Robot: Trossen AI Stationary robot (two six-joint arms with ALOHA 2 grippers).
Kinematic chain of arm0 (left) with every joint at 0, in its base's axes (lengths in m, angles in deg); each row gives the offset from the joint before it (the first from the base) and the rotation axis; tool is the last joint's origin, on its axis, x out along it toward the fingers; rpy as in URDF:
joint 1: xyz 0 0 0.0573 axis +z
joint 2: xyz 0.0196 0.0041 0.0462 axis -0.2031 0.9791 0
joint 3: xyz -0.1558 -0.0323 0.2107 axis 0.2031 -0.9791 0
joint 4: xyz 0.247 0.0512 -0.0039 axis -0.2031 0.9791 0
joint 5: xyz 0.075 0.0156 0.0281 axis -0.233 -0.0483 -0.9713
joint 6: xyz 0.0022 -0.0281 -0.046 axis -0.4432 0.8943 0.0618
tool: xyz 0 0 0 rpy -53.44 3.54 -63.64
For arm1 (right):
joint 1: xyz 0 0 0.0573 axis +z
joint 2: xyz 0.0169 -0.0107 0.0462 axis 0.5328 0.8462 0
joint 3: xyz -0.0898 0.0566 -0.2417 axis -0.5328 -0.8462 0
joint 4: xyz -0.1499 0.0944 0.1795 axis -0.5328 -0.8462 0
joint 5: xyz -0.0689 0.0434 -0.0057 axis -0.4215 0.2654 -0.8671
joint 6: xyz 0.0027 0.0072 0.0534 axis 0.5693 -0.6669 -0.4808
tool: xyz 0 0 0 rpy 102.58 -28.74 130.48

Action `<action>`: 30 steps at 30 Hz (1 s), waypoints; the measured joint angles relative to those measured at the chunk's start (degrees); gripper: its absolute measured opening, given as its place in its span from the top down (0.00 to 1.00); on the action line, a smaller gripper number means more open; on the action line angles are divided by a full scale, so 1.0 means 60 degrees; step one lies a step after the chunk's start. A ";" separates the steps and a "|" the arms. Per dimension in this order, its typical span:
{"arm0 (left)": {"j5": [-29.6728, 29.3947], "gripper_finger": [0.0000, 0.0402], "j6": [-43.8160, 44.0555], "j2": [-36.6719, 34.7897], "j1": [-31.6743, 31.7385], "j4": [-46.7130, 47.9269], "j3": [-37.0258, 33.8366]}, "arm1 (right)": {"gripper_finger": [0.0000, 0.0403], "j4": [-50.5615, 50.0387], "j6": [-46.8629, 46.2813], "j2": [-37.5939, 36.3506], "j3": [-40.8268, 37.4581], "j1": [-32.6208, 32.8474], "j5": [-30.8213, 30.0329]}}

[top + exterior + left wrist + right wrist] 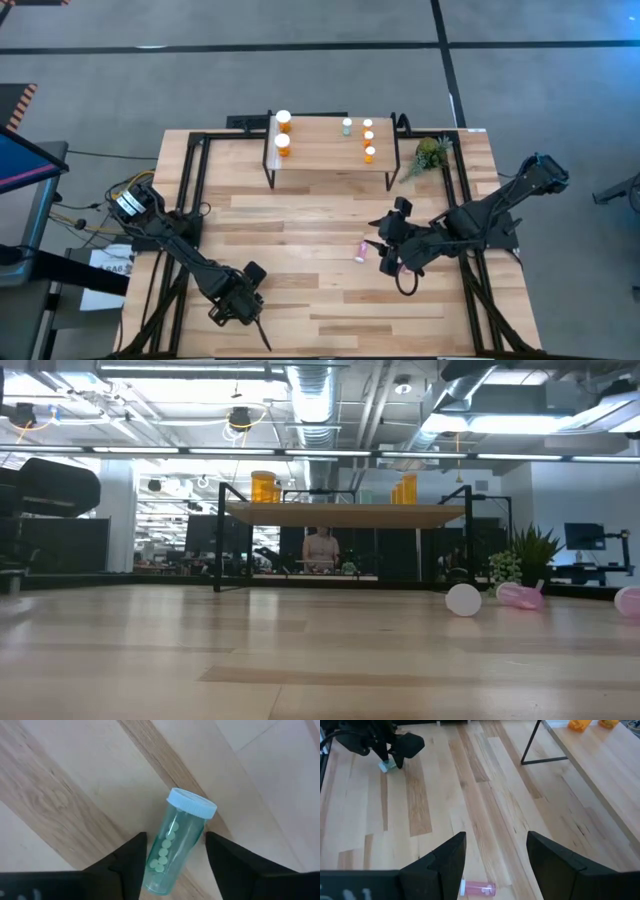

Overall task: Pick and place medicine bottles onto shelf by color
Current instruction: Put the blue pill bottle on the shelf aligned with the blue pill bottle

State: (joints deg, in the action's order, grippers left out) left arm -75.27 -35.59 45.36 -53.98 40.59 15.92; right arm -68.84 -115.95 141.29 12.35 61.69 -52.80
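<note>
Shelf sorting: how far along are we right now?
Done: six bottles stand on the shelf, two large orange ones on one side, three small orange and a green one on the other. In hand: the left gripper straddles a lying green bottle, fingers not yet touching it. Left: a pink bottle lying by the open right gripper, and at least one more pink one under that arm.

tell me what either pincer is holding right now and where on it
The left pincer straddles the body of a lying pale green bottle, below its cap; whether it grips yet cannot be told. The right pincer is open and holds nothing.
</note>
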 joint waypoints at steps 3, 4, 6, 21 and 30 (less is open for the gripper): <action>-0.0024 0.59 -0.0007 -0.0003 0.0000 0.0065 0.0000 | 0.42 0.0000 -0.0001 0.0000 0.0000 0.0000 0.0000; -0.0028 0.60 -0.0007 -0.0004 0.0000 0.0086 0.0000 | 0.42 0.0000 -0.0001 0.0000 0.0000 0.0000 0.0000; -0.0032 0.64 -0.0011 -0.0004 0.0000 0.0140 0.0000 | 0.42 0.0000 -0.0001 0.0000 0.0000 0.0000 0.0000; -0.0647 0.79 -0.0153 -0.0764 -0.0018 0.0357 -0.0022 | 0.42 0.0007 -0.0001 0.0000 0.0000 0.0000 0.0000; -0.2209 0.77 -0.0676 -0.2444 -0.0015 -0.1949 -0.0172 | 0.42 0.0221 0.0147 0.0000 0.0000 0.0022 0.0004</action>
State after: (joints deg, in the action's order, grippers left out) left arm -88.52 -39.65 30.70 -54.07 28.90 14.88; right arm -67.52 -115.07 141.29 12.35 61.83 -52.78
